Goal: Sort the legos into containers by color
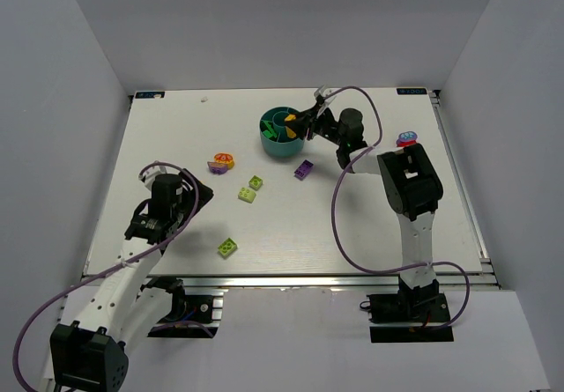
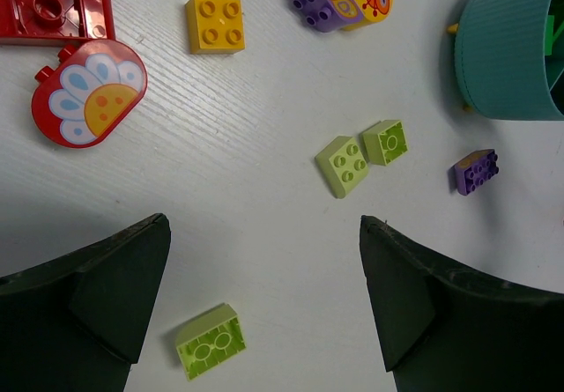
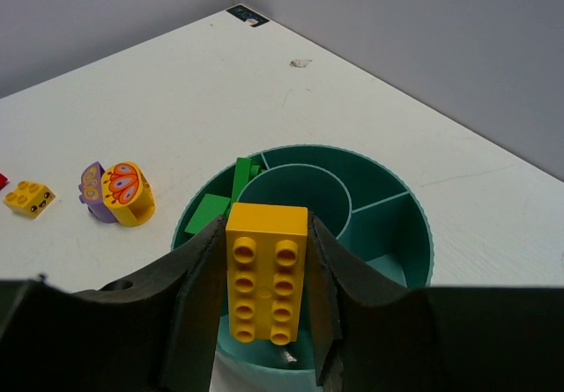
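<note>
A long yellow brick with two rows of studs stands on end, clamped between the fingers of the right claw, just above the near rim of the round teal bowl. Green bricks lie in a left wedge of the bowl. The claw hides the bowl's near side.

The left claw hangs with its fingers wide apart and holds nothing; one lime brick lies below it. Two lime bricks touch at a corner, and a purple brick lies near the bowl. The frame edge cuts off a red piece.

The table is white, and pale grey walls enclose it.
</note>
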